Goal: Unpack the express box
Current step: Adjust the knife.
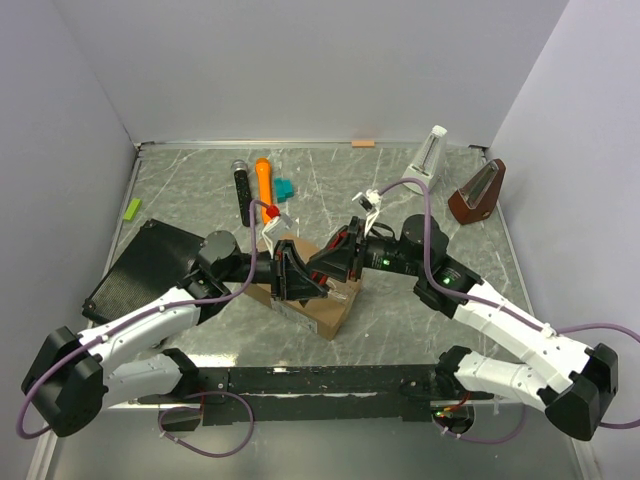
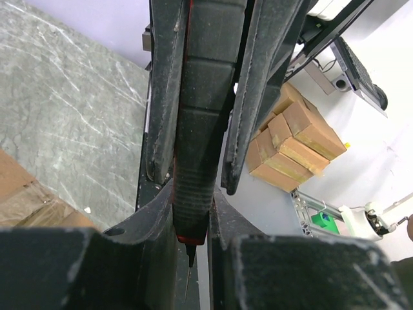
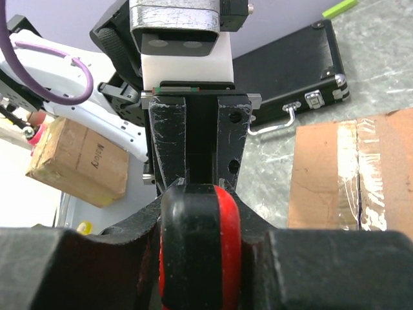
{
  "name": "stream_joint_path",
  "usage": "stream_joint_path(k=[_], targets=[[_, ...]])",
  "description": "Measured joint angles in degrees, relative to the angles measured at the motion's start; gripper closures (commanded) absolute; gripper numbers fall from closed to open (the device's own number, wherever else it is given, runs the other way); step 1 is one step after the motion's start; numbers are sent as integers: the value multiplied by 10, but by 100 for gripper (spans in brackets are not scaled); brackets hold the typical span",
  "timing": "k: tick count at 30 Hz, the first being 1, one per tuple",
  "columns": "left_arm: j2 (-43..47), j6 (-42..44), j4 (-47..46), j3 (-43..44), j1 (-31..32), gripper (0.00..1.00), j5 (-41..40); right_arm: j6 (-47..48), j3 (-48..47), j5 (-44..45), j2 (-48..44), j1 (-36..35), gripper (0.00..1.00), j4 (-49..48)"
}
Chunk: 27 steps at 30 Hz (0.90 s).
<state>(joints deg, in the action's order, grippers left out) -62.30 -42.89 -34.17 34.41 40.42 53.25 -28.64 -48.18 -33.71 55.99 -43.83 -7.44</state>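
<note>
The express box (image 1: 330, 312) is a brown cardboard carton in the middle of the table, with a clear tape strip along its seam (image 3: 358, 171). A corner of it shows in the left wrist view (image 2: 26, 200). My left gripper (image 1: 298, 276) and right gripper (image 1: 326, 266) meet tip to tip well above the box. Both are shut on one black-and-red handled tool. In the left wrist view the ribbed handle (image 2: 200, 97) ends in a thin metal tip between my left gripper (image 2: 193, 206). In the right wrist view its rounded butt (image 3: 200, 245) sits in my right gripper (image 3: 200, 200).
A flat black ribbed case (image 1: 150, 265) lies left of the box. At the back are a black cylinder (image 1: 242, 190), an orange tool (image 1: 263, 185), a teal object (image 1: 285, 187) and a green piece (image 1: 132, 208). A white stand (image 1: 430, 155) and a brown wedge (image 1: 478, 192) stand back right.
</note>
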Motion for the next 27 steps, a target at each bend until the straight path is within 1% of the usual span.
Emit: stream_joint_path(k=[2,6,8,10,11,12,15,16,17,19,20,24,27], targets=[[2,3,7,0,-1,99,2,2,-10,-3,7,0,64,16],[12,14,32,0,-11,99,7,11,-26,-10,14,4,63,60],[14,18,43,0,-13,99,8,14,-31,-14,17,6,68,76],[15,20,50,0,-13,99,9,14,-33,-19,19,6,87,83],[15,20,52,0,-13,99,9,14,-33,-23,19,6,95,83],[15,19,53,0,-13,99,14,16,-33,-27,20,6,100,83],[15,19,54,0,-13,98,16,14,-33,-31,22,7,100,83],[15,19,54,0,-13,96,15,13,-33,-33,23,7,100,81],[15,19,53,-1,-14,91,15,12,-33,-34,23,7,100,79],[15,19,53,-1,-14,58,15,10,-31,-32,22,7,100,75],[15,19,54,-1,-14,44,14,10,-30,-29,20,7,100,75],[20,35,79,-1,-14,21,3,19,-16,4,-5,7,100,83],[37,53,119,0,-14,15,-27,36,-16,42,-30,7,100,96]])
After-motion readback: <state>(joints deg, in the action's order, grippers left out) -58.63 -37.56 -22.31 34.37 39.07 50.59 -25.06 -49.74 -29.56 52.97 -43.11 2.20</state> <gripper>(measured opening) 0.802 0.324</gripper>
